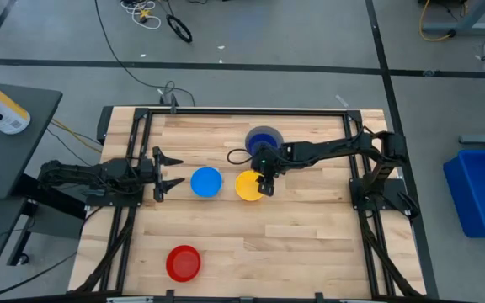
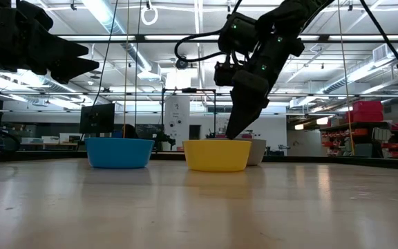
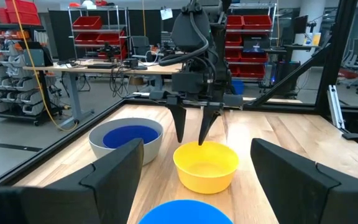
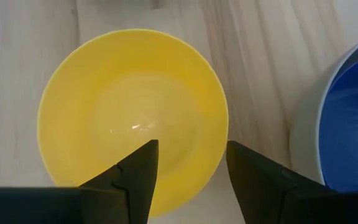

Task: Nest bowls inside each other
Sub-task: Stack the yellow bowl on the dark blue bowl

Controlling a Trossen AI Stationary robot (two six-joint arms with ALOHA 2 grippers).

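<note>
A: Bowls on the desk, itemise.
B: Yellow bowl (image 1: 247, 186), mid-desk, upright; light blue bowl (image 1: 206, 182) just beside it toward the left edge, apart; grey bowl (image 3: 127, 140) nearer the far edge, dark blue bowl (image 3: 129, 135) nested inside it; red bowl (image 1: 183, 263) alone near the near edge, left of centre.
A: Grippers?
B: Right gripper (image 3: 192, 132) points down over the yellow bowl's rim on the side nearest the grey bowl, fingers parted, gripping nothing; left gripper (image 1: 173, 171) at the left edge, level, fingers spread wide, empty, facing the light blue bowl.
</note>
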